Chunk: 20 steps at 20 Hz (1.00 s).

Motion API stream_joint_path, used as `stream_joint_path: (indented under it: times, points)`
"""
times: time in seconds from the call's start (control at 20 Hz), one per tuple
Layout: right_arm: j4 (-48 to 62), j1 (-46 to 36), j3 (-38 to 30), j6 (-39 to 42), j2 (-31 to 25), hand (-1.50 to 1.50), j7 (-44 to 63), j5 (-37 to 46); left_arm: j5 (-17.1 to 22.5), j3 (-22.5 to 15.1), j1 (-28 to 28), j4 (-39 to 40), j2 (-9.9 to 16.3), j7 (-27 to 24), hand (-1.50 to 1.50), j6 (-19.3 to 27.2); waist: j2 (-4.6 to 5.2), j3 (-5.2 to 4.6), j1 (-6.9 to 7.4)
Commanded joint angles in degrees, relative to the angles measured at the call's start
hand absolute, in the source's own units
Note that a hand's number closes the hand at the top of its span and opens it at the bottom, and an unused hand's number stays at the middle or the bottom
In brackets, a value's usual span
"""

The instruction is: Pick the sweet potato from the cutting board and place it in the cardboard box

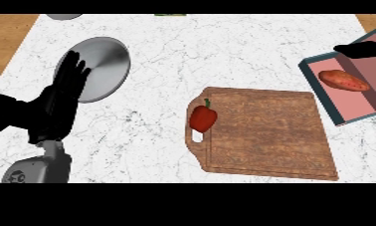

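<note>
The orange-brown sweet potato (343,80) lies inside the cardboard box (328,99), which has a pink floor and teal walls and sits at the right edge of the view. Only a small black part of my right hand (358,50) shows, just above the box's far end and apart from the sweet potato. The wooden cutting board (272,135) sits at lower centre, and a red bell pepper (203,118) rests on its left edge by the handle hole. My left hand (62,95) rests open at the left, fingers up.
A round silver plate (103,68) lies on the white marble counter (220,51) behind my left hand. A grey round object (64,16) and a small green item (170,14) peek in at the far edge. Wooden surface (15,36) borders the counter's left side.
</note>
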Motion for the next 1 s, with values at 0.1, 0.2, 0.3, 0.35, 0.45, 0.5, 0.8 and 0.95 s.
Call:
stream_joint_path:
  times: [0.1,0.2,0.3,0.35,0.45,0.5,0.8,0.95]
  points:
    - [0.64,-5.69,-9.47,3.29,1.55,-1.50,-0.71,-14.29,-0.93,-1.04,0.96,0.03,-1.16,-0.84,0.00,0.63,-0.19,-0.05,-0.45]
    - [-1.82,-3.52,-12.76,3.84,2.28,-1.50,-1.22,-19.00,0.20,-0.58,3.39,-3.77,0.41,1.31,0.00,-0.70,-0.61,-0.04,-0.66]
    - [-0.20,-4.86,-17.12,4.88,2.49,-1.50,-2.00,-24.74,0.05,0.56,0.21,0.71,-0.08,-0.42,0.00,0.25,-0.17,-0.03,-1.18]
    - [-1.10,-7.01,-17.45,7.11,1.86,-1.50,0.21,-26.41,-0.64,0.17,-0.12,0.44,-0.19,-0.02,0.00,0.80,-0.30,-0.07,-1.10]
    - [-4.78,-0.89,-19.58,8.32,2.76,-1.50,-1.55,-29.94,-1.12,0.02,1.64,1.37,-1.08,-1.81,0.00,1.18,-0.44,-0.10,-1.65]
    - [-5.81,-1.60,-19.77,8.30,1.99,-1.50,-0.28,-30.73,-0.35,0.63,0.94,-1.83,0.78,1.64,0.00,0.61,-0.43,-0.09,-1.08]
    - [-8.73,5.40,-23.54,10.90,-2.11,-1.50,-2.34,-37.94,-0.10,1.31,2.31,3.04,0.19,-4.71,0.00,-1.07,-0.26,-0.13,-0.98]
    - [-0.19,6.01,-27.18,12.31,-7.24,-1.50,-8.83,-41.42,-0.11,-1.49,5.96,-2.76,-1.29,-2.55,0.00,-1.30,-0.15,-0.08,-0.39]
